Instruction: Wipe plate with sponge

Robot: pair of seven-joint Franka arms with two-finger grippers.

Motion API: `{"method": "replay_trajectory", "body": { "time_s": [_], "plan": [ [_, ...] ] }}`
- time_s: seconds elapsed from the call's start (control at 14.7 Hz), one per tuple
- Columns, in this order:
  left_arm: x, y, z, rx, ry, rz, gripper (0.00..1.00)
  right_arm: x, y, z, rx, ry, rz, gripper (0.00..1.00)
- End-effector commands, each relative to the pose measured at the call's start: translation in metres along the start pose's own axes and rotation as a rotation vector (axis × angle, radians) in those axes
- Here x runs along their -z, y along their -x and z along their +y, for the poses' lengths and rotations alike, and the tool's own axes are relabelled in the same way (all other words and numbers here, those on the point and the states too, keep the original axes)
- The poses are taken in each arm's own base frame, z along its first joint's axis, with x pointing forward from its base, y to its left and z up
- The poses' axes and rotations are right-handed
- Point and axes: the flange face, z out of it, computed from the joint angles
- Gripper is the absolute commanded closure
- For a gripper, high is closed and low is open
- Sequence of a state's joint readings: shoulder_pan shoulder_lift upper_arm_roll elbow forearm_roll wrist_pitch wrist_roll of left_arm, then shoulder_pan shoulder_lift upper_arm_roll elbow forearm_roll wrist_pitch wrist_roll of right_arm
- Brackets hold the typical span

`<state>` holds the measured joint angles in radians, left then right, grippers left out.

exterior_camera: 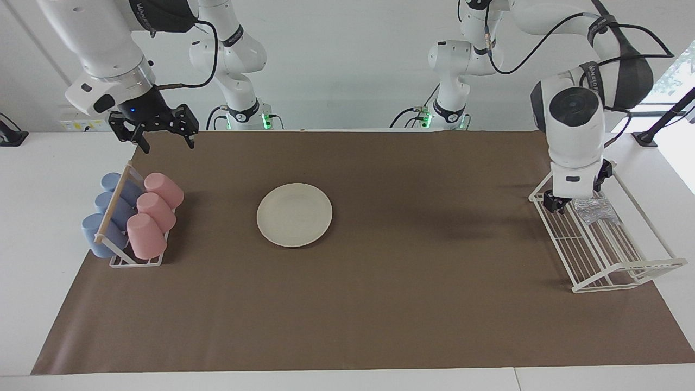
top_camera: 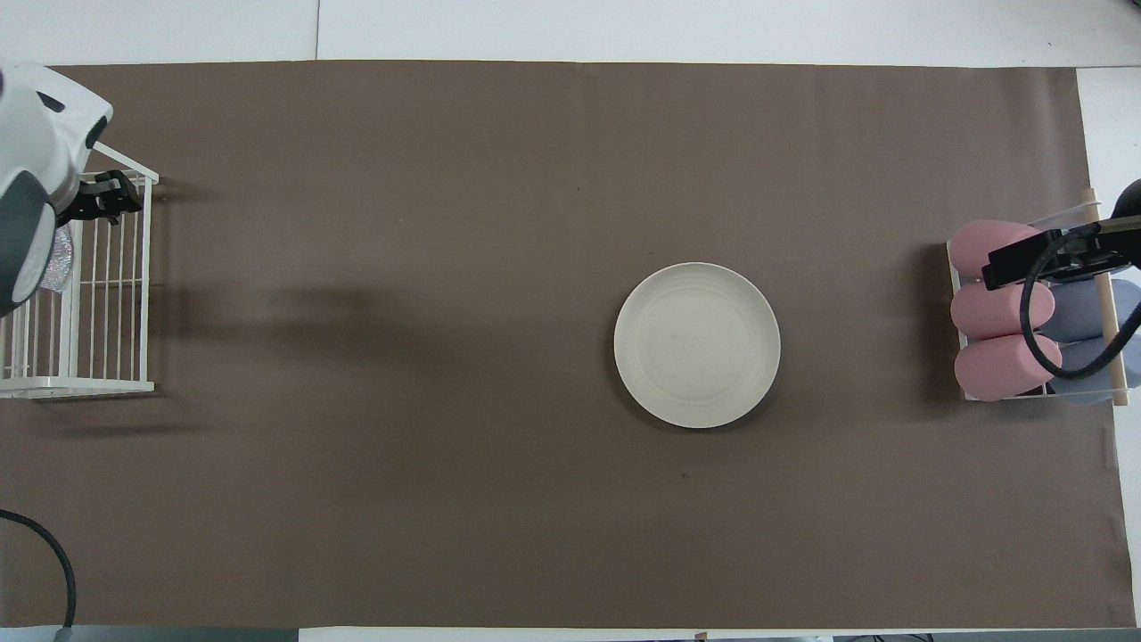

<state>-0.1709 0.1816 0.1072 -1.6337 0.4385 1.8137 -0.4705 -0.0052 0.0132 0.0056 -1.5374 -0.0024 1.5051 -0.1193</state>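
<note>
The cream-white plate (exterior_camera: 294,214) lies flat and bare on the brown mat in the middle of the table; it also shows in the overhead view (top_camera: 697,344). The silvery sponge (exterior_camera: 594,209) lies inside the white wire rack (exterior_camera: 613,255) at the left arm's end, partly hidden under the arm in the overhead view (top_camera: 57,260). My left gripper (exterior_camera: 556,202) hangs low over the rack, just beside the sponge. My right gripper (exterior_camera: 167,142) is open and empty, in the air over the cup rack.
A white rack (exterior_camera: 136,259) holds three pink cups (exterior_camera: 152,214) and blue cups (exterior_camera: 108,212) lying on their sides at the right arm's end of the table. The brown mat (exterior_camera: 380,304) covers most of the table.
</note>
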Motion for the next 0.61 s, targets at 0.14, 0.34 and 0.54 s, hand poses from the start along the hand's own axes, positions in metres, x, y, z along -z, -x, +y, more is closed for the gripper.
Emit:
{"method": "replay_trajectory", "body": {
  "time_s": [0.14, 0.34, 0.54],
  "plan": [
    [0.057, 0.018, -0.060, -0.050, 0.229, -0.066, 0.00, 0.003, -0.002, 0.000, -0.028, -0.018, 0.000, 0.00],
    [0.089, 0.047, -0.074, -0.090, 0.303, -0.118, 0.00, 0.003, -0.003, 0.000, -0.030, -0.016, 0.003, 0.00],
    [0.102, 0.076, -0.091, -0.247, 0.413, -0.210, 0.00, 0.003, -0.002, 0.000, -0.030, -0.017, 0.000, 0.00]
  ]
}}
